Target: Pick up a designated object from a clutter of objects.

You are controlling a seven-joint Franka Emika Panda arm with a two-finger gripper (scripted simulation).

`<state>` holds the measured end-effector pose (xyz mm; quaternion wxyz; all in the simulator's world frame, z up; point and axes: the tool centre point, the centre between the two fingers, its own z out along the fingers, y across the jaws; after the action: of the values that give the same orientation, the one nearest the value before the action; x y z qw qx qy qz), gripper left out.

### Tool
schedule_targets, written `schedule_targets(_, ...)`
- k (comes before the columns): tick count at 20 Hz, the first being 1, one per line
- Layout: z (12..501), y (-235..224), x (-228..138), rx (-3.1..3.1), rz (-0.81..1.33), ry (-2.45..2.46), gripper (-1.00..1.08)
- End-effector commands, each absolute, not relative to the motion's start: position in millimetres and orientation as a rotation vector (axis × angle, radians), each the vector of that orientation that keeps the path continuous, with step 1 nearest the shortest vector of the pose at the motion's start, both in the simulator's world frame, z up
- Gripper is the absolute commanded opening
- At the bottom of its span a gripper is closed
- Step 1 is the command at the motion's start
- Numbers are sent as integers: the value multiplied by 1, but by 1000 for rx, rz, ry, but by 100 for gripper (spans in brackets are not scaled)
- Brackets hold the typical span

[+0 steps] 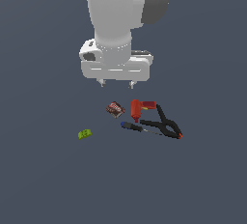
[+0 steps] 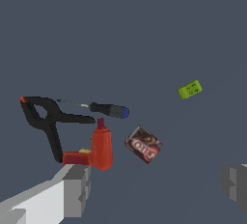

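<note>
I see my gripper hanging above the clutter, jaws spread wide and holding nothing. The red drill lies on the worktop between the reddish-brown box and black clamp.

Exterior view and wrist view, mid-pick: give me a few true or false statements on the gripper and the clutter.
1. The gripper hangs open above the items, holding nothing. True.
2. The small red L-shaped toy drill lies between the reddish-brown small box and the black clamp with orange tips. True.
3. The lime-green small block rests on the clamp. False: it lies apart, towards the exterior view's left.
4. The blue-handled screwdriver stands upright. False: it lies flat.
</note>
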<state>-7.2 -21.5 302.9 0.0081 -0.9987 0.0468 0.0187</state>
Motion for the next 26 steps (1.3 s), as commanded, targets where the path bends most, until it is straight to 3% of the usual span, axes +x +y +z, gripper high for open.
schedule_targets(1,303,-21,-7,-3121,59,146,108)
schedule_targets(14,300,-27,-6,-3126,50,145,108)
schedule_targets(26,236,4,-7,-2991,88,46,108)
